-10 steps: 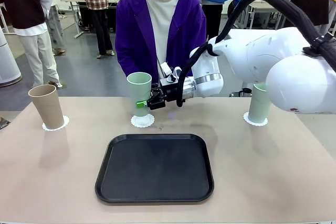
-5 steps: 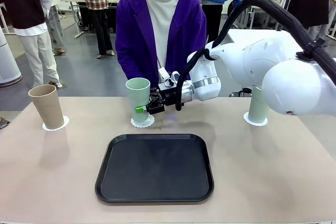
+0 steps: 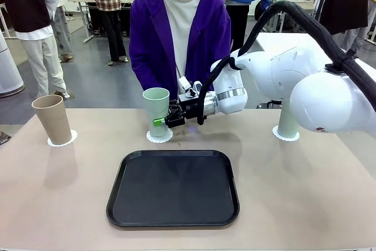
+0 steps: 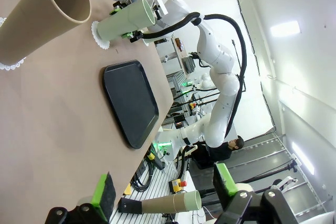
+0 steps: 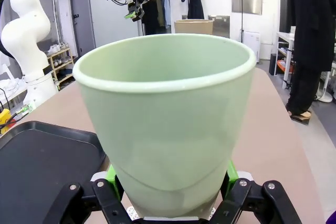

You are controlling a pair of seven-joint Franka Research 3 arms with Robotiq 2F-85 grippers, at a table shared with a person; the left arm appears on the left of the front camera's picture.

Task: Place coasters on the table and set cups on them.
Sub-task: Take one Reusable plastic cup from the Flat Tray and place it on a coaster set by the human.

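Jaws of the right gripper (image 3: 160, 120) clamp the mint cup (image 3: 156, 110) low, upright on its coaster (image 3: 160, 136).

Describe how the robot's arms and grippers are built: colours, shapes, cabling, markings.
The right arm has glossy white, rounded shells with bulbous joints, a silver ring at the wrist and a small red mark on the nearest shell. A thick black corrugated hose loops over it. The right gripper is black with green pads, with a small white module on the wrist. The left gripper has black bolted fingers with green pads.
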